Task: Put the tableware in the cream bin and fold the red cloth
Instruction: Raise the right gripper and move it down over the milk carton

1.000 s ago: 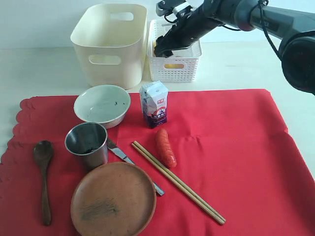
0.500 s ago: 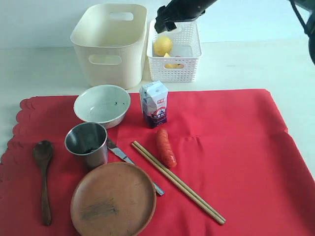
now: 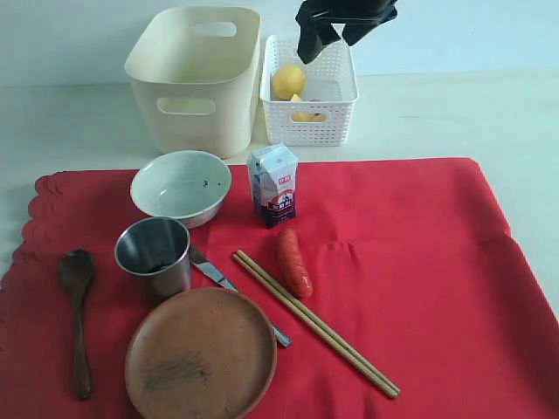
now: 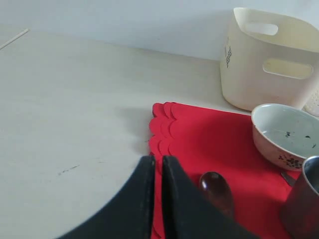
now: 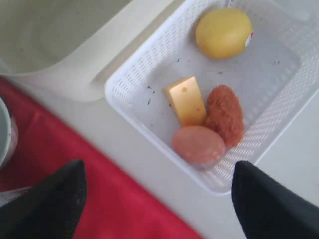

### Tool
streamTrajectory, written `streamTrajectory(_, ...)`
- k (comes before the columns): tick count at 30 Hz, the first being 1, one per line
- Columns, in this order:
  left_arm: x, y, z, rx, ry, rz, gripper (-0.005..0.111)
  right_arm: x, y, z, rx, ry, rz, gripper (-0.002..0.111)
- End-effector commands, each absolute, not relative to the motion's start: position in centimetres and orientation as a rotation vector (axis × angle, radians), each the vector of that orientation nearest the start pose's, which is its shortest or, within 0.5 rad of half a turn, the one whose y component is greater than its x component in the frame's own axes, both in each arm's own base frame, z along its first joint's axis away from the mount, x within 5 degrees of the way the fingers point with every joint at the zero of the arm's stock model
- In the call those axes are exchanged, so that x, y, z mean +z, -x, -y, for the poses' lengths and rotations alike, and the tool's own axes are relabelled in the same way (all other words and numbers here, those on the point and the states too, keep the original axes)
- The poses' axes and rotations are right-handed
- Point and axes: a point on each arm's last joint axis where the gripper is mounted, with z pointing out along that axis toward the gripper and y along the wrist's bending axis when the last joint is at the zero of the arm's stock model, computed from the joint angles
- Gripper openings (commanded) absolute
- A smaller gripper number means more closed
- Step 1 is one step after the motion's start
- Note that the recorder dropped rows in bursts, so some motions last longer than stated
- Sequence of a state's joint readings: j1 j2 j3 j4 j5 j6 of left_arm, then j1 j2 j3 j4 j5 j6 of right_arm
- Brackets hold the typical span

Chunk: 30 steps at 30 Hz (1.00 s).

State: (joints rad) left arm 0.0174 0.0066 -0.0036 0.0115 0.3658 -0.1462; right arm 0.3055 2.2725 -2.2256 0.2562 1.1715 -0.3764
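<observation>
The red cloth (image 3: 419, 288) covers the table front. On it lie the pale bowl (image 3: 181, 186), steel cup (image 3: 155, 253), brown plate (image 3: 201, 353), wooden spoon (image 3: 77, 314), knife (image 3: 223, 284) partly under the plate, and chopsticks (image 3: 314, 323). The cream bin (image 3: 192, 78) stands behind them with nothing showing inside. My right gripper (image 3: 332, 39) hangs open above the white basket (image 3: 310, 96), nothing between its fingers (image 5: 50, 199). My left gripper (image 4: 157, 160) is shut and holds nothing, over the cloth's scalloped edge (image 4: 164, 129) beside the spoon (image 4: 215, 186); the exterior view does not show it.
The basket (image 5: 144, 114) holds a lemon (image 5: 223, 32), cheese (image 5: 187, 101), an egg (image 5: 199, 144) and a crumbed brown piece (image 5: 225, 114). A milk carton (image 3: 274, 185) and a sausage (image 3: 294, 260) sit on the cloth behind the chopsticks.
My right arm has lifted up and back out of the basket, uncovering the lemon. Nothing on the cloth has moved.
</observation>
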Motion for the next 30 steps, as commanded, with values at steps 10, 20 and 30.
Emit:
streamTrajectory(10, 18.1, -5.3, -0.1, -0.076, 0.145, -1.840, 0.008, 29.1, -45.0, -16.5, 0.322, 0.684, -2.628, 0.076)
streamTrajectory(20, 18.1, -5.3, -0.1, -0.076, 0.145, -1.840, 0.008, 28.6, -42.2, -16.9, 0.340, 0.689, -2.713, 0.076)
streamTrajectory(30, 18.1, -5.3, -0.1, -0.076, 0.145, -1.840, 0.008, 28.2, -37.3, -19.3, 0.358, 0.807, -2.776, 0.070)
